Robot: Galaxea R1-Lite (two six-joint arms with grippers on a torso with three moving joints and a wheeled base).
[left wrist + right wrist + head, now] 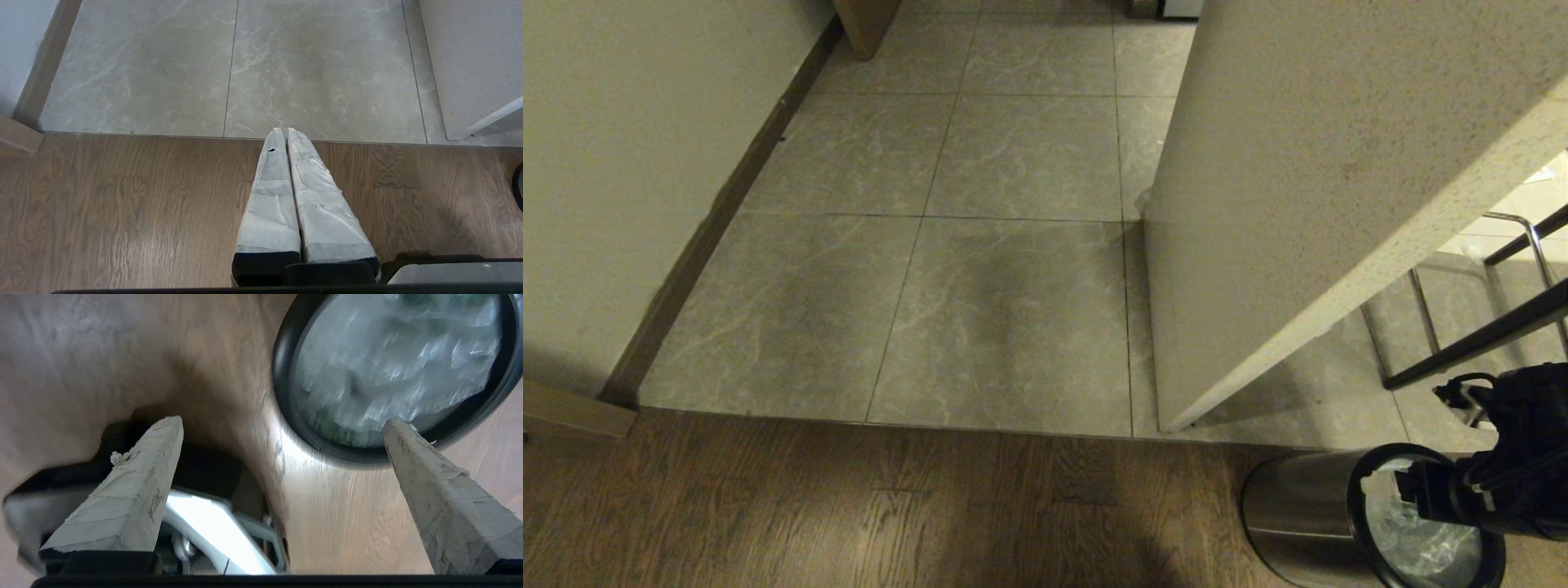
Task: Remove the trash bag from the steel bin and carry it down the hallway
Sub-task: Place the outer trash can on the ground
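Trash bag [1421,543] lies inside the steel bin [1298,510], which stands on the wood-plank floor [849,506] near its edge with the hallway [1013,245] tiles. Right gripper [282,428] hangs above the bin, fingers spread wide, empty. Left gripper [285,132] pressed closed, empty.

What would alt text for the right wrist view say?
The right gripper hangs open above the wood floor, one fingertip overlapping the steel bin, whose black rim rings the crinkly whitish trash bag inside.

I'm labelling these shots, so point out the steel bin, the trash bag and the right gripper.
steel bin [1294,510], head view, brushed side wall.
trash bag [392,359], right wrist view, crinkled plastic inside.
right gripper [284,424], right wrist view, between open fingertips.
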